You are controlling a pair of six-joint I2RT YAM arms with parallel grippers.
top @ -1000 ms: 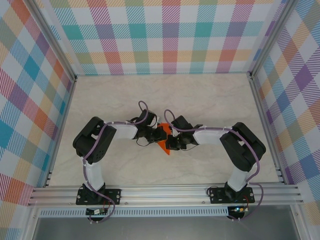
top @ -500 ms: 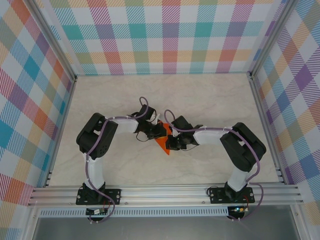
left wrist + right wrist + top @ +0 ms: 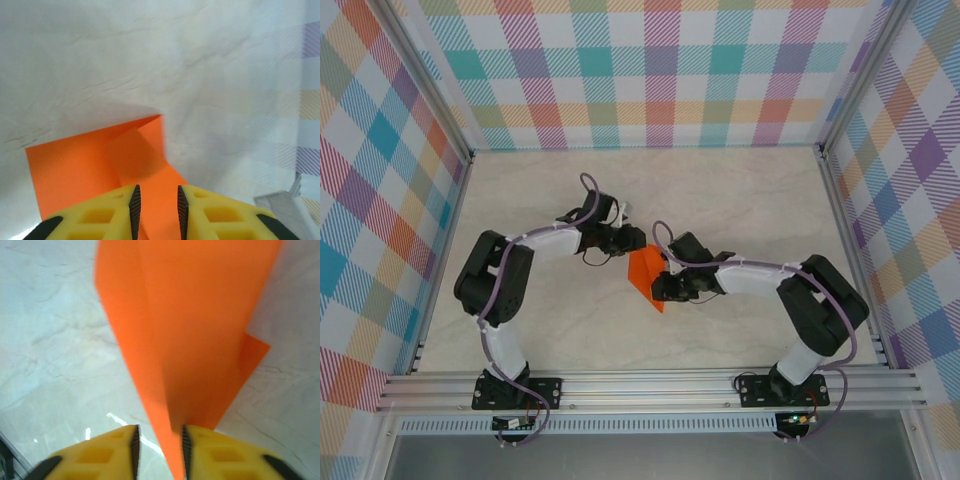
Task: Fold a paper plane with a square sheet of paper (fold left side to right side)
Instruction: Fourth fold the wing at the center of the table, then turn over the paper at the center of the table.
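The orange sheet of paper (image 3: 644, 272) lies folded on the pale table, with a wide top and a point toward the near side. In the left wrist view the paper (image 3: 75, 165) lies flat with a folded flap, and it reaches under my left gripper (image 3: 157, 205), whose jaws stand apart above it. My left gripper (image 3: 628, 240) sits at the paper's far left corner. My right gripper (image 3: 660, 288) is at its near right edge. In the right wrist view the paper's (image 3: 200, 315) narrow end runs between the right gripper's (image 3: 159, 447) parted jaws, close to the right finger (image 3: 187, 445).
The marble-patterned table (image 3: 740, 200) is walled by checked panels (image 3: 650, 70) at the back and both sides. An aluminium rail (image 3: 650, 385) runs along the near edge by the arm bases. Bare table lies behind and to both sides of the paper.
Both grippers have opened from shut. The left arm has drawn back toward the far left, uncovering more of the orange paper. The right arm has barely moved.
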